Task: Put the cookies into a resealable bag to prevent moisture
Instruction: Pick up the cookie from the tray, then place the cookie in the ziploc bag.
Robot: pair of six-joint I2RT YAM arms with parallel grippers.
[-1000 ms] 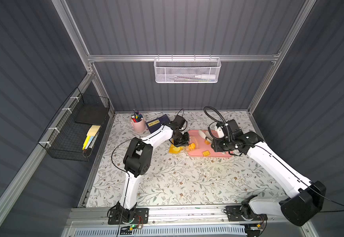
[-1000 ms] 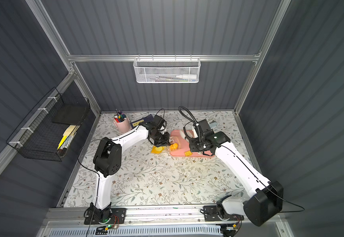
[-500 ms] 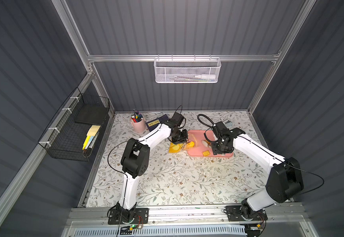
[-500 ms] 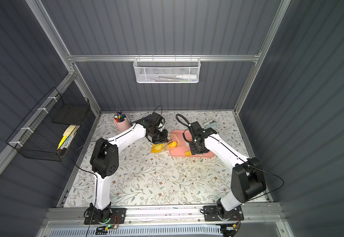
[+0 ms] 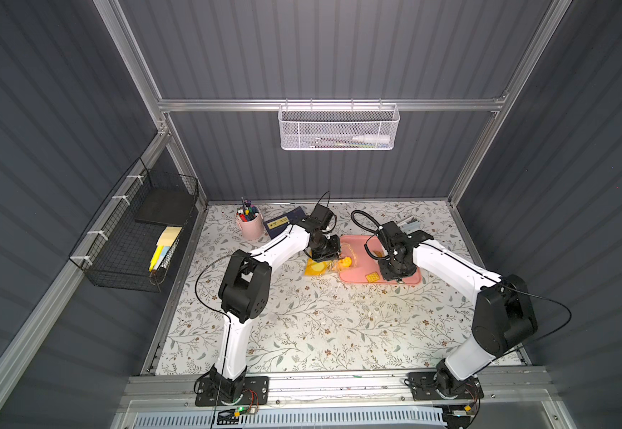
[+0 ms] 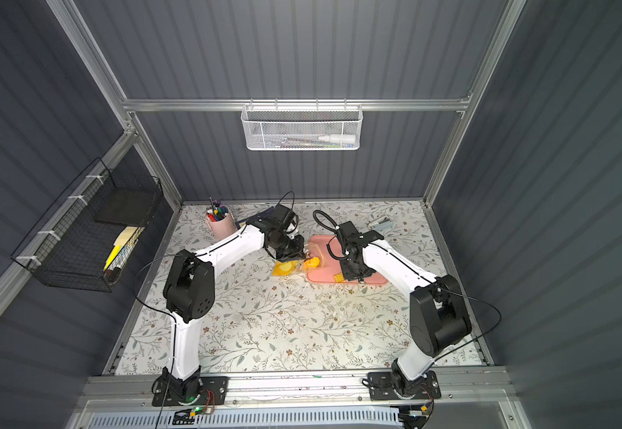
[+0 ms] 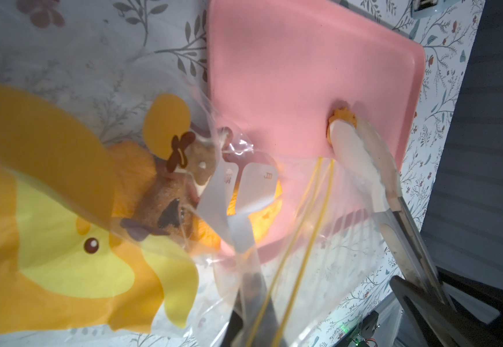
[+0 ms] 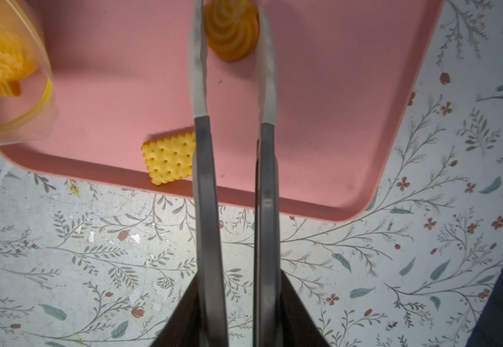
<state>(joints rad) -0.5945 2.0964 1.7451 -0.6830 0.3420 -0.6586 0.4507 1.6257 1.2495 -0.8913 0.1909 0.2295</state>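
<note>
Right wrist: 2 cookies (image 8: 169, 160) on tray (image 8: 334, 120), right pincer (image 8: 229, 12) straddling 1, grip unclear; left pincer (image 7: 238, 186) pinches bag (image 7: 64, 210).

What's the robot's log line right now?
left gripper: holds resealable bag | right gripper: pinches swirl cookie | square cookie: on pink tray

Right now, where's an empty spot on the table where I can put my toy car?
The big bare stretch of flowery table between the two arm bases, nearer than the pink tray. The far side is crowded: pen cup, blue notebook, the resealable bag pinched by the left gripper, and the right gripper on a swirl cookie.
</note>
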